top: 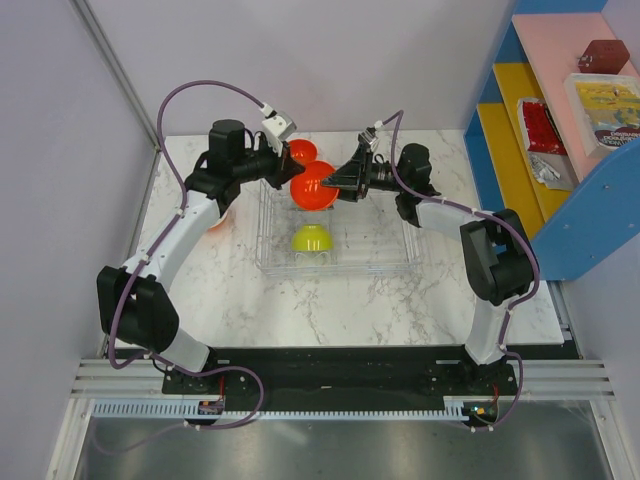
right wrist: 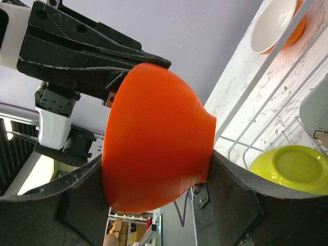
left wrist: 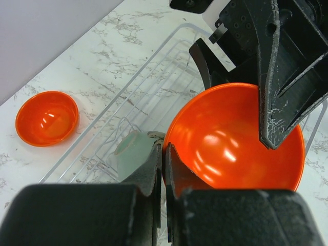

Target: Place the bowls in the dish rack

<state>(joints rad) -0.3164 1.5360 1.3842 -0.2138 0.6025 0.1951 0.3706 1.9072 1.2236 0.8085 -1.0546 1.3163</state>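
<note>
Your left gripper (left wrist: pixel 164 148) pinches the rim of the glossy orange plastic bowl (left wrist: pixel 236 138) while your right gripper (top: pixel 338 181) clasps its wall, the white wire dish rack (top: pixel 385 255) below both. If either pulls away before one lets go, the bowl may twist free and fall.

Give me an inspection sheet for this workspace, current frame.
Surface: marble table, no spills seen.
Job's things: dish rack centre, green bowl upside down inside; held orange bowl over the rack's far end; far orange bowl on the table behind the rack; side bowl left of the rack, partly under the left arm.
Clutter: nothing seen.
Grippers: left claw pinches the held orange bowl at its rim; right claw clamps its body.
Cables: purple cables loop above both arms.
Surroundings: shelf at right with packets; plain walls.
</note>
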